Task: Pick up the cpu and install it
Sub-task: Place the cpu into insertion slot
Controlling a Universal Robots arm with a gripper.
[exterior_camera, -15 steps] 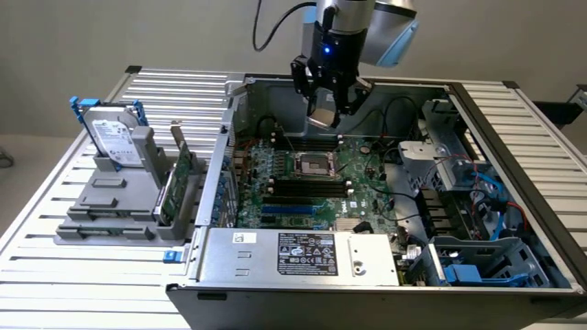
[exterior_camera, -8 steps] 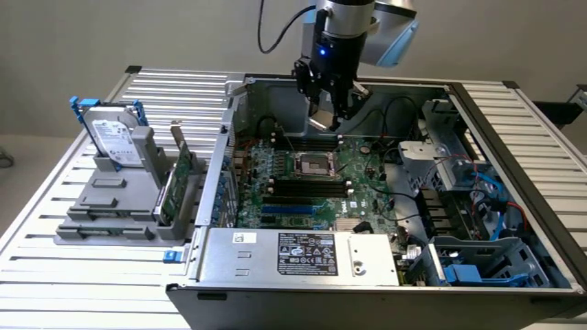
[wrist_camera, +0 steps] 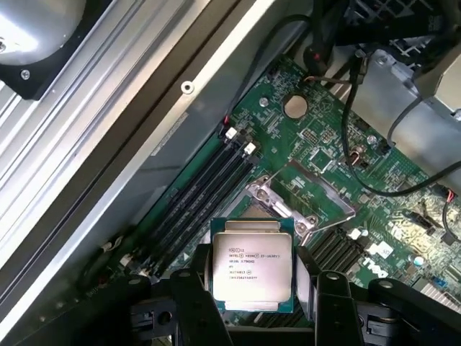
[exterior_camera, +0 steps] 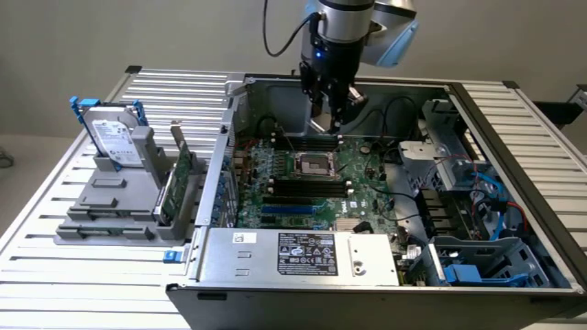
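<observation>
The gripper (exterior_camera: pixel 330 122) is clenched on the cpu (wrist_camera: pixel 252 263), holding it flat above the motherboard (exterior_camera: pixel 367 196) edge opposite the power supply (exterior_camera: pixel 303 254). It seems best to hold the chip level and square its corners with the open socket (exterior_camera: pixel 315 165).

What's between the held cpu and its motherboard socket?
Nothing visible. The gripper holds the cpu above the motherboard; no cable or part lies over the socket. Black cables run off to its side.
</observation>
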